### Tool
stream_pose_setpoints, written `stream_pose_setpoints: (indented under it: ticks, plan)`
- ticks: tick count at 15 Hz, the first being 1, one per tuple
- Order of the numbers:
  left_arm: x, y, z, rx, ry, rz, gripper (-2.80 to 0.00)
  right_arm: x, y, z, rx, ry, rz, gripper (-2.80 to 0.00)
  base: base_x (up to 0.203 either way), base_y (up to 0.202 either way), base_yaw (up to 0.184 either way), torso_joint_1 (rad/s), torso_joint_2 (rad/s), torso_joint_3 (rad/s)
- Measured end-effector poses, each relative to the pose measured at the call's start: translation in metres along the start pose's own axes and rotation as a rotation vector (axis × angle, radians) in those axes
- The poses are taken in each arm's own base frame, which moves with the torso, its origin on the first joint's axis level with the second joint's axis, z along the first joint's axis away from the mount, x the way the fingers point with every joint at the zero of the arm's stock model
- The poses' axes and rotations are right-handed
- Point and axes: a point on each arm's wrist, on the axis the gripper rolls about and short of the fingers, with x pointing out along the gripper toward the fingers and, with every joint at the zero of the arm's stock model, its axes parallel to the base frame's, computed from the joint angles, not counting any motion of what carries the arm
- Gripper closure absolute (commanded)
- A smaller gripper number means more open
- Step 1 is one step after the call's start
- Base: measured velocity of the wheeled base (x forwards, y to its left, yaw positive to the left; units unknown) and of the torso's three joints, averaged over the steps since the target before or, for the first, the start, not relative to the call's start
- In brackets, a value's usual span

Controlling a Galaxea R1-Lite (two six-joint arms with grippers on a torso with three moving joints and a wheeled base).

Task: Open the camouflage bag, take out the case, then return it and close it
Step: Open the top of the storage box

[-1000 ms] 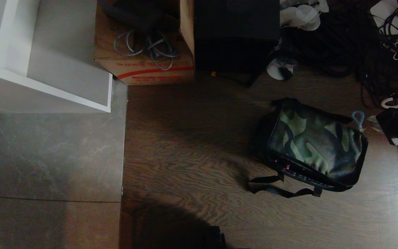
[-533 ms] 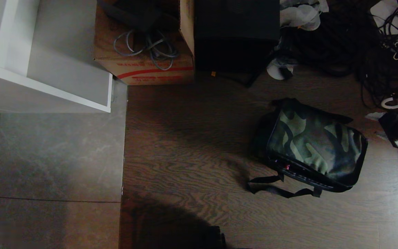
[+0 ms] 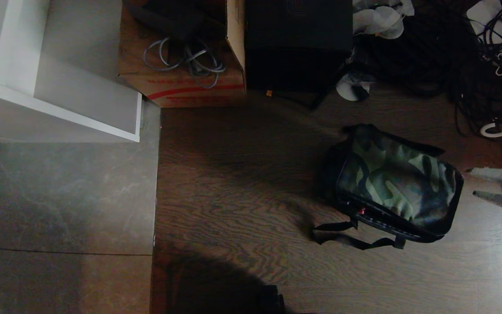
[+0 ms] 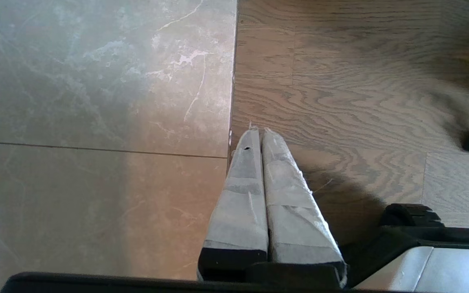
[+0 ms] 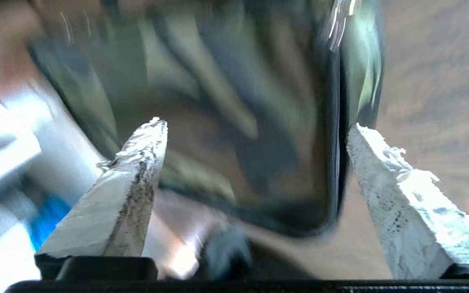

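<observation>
Camouflage bag lies on wood floor, right of centre. Cardboard box and black box stand behind it, side by side. Cable tangle lies far right.

No text can be read anywhere. The brown cardboard box at the far edge of the floor carries red stripes and a line of red printing on its near side, but the characters are too small to make out.

right pincer now beside the camouflage bag, fingers newly spread
</observation>
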Motion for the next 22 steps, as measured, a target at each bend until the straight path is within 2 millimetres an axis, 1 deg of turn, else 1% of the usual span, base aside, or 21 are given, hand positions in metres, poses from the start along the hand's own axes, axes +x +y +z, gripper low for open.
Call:
stream_pose_setpoints:
  ticks: [5,6,8,12,16,18,22]
  plan:
    - [0.000,0.000,0.000,0.000,0.000,0.000,0.00,-0.003,-0.022,-0.045,-0.131,0.171,-0.012,-2.80,0.000,0.000,0.000,0.000,0.00,0.000]
    - [0.000,0.000,0.000,0.000,0.000,-0.001,0.00,-0.004,-0.025,-0.052,-0.147,0.203,-0.003,-2.80,0.000,0.000,0.000,0.000,0.00,0.000]
    - [0.000,0.000,0.000,0.000,0.000,0.000,0.00,-0.005,-0.028,-0.061,-0.120,0.252,0.007,-2.80,0.000,0.000,0.000,0.000,0.00,0.000]
    - [0.000,0.000,0.000,0.000,0.000,0.000,0.00,-0.003,-0.031,-0.065,-0.074,0.254,0.082,-2.80,0.000,0.000,0.000,0.000,0.00,0.000]
    - [0.000,0.000,0.000,0.000,0.000,0.000,0.00,-0.001,-0.035,-0.065,-0.070,0.255,0.090,-2.80,0.000,0.000,0.000,0.000,0.00,0.000]
    - [0.000,0.000,0.000,0.000,0.000,-0.001,0.00,0.003,-0.036,-0.066,-0.070,0.261,0.096,-2.80,0.000,0.000,0.000,0.000,0.00,0.000]
    - [0.000,0.000,0.000,0.000,0.000,0.000,0.00,0.012,-0.034,-0.065,-0.077,0.274,0.128,-2.80,0.000,0.000,0.000,0.000,0.00,0.000]
